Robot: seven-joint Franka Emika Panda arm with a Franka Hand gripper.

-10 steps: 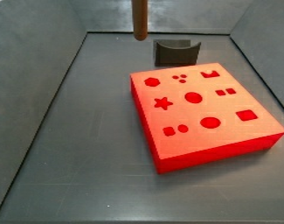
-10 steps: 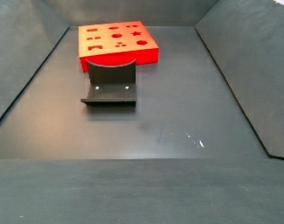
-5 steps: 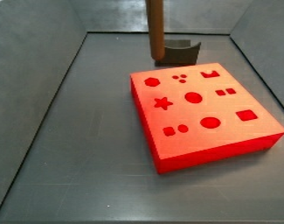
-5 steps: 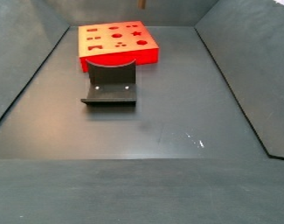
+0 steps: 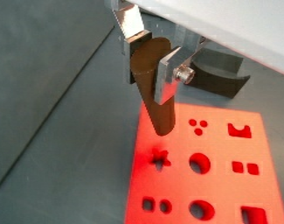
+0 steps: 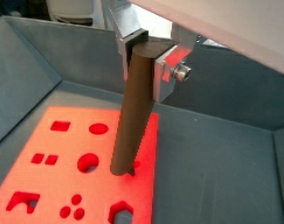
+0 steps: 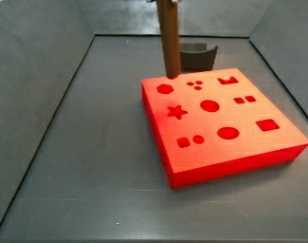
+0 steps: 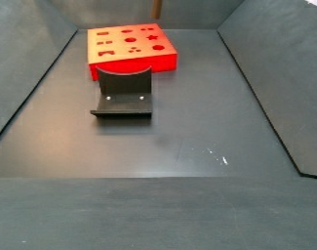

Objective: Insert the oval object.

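Pincer (image 6: 145,54) pinching the oval object (image 6: 131,114) upright over the red block's (image 7: 226,119) far-left corner; next, line up with the oval hole, then lower.

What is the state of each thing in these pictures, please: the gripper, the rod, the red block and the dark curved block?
gripper: shut on the oval object, above the red block.
oval object: upright, held in the air, not inserted.
red block: flat on the floor, every visible hole empty.
dark grey curved block: resting on the floor beside the red block, untouched.
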